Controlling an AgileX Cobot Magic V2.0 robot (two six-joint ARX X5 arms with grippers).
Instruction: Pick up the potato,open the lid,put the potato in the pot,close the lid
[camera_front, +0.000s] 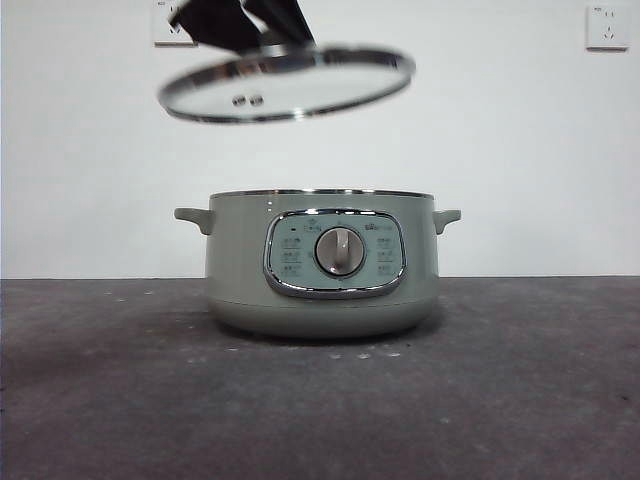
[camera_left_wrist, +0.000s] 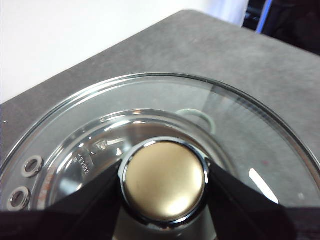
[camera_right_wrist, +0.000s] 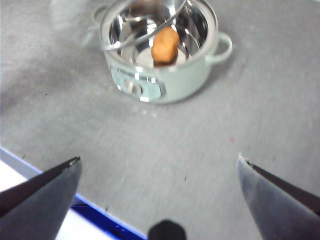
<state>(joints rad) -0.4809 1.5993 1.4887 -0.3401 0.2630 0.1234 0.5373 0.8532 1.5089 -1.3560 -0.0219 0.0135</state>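
Pinching lid (camera_front: 290, 85) knob (camera_left_wrist: 165, 181) in left gripper (camera_left_wrist: 165, 187); glass rigid, fragile, slick, tilts. Right gripper (camera_right_wrist: 157, 172) spread, idle.

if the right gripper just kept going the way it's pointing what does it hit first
Probably the bare grey table. The right gripper, jaws open and empty, looks down at open tabletop short of the pot, where the potato lies. Depth is hard to judge.

Small markings are printed around the dial (camera_front: 340, 251) on the pot's panel (camera_front: 335, 253); none can be read.
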